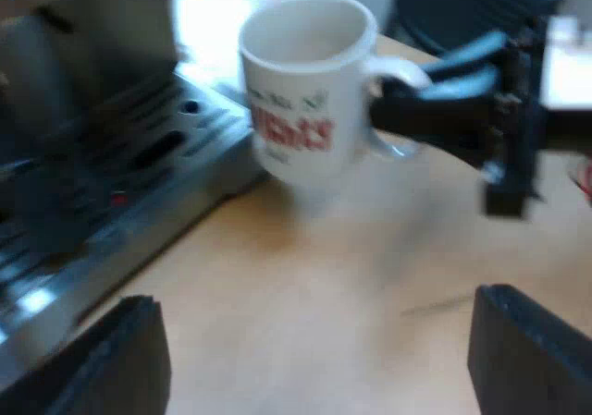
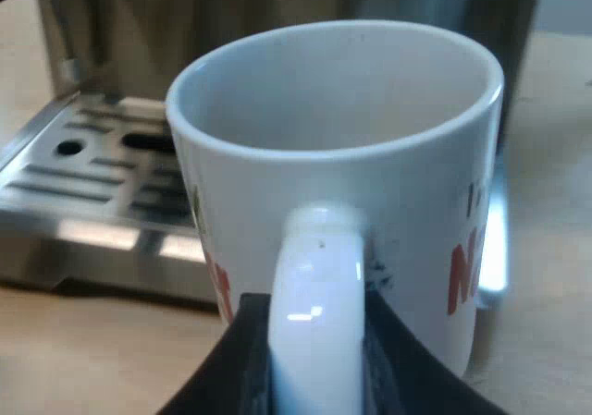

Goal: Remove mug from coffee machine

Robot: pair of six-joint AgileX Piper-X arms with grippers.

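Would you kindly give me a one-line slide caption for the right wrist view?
Right gripper grips the white mug by its handle, beside the drip tray of the espresso machine.

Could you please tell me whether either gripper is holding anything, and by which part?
The right gripper holds the white ceramic mug with red lettering by its handle; the left gripper holds nothing.

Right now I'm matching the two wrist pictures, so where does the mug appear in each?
Left wrist view: mug beside the drip tray's edge, over the wooden table, right gripper at its handle.
Right wrist view: mug close up, handle clamped between the right gripper's fingers, drip tray behind it.
Shared landmark: the espresso machine's drip tray.
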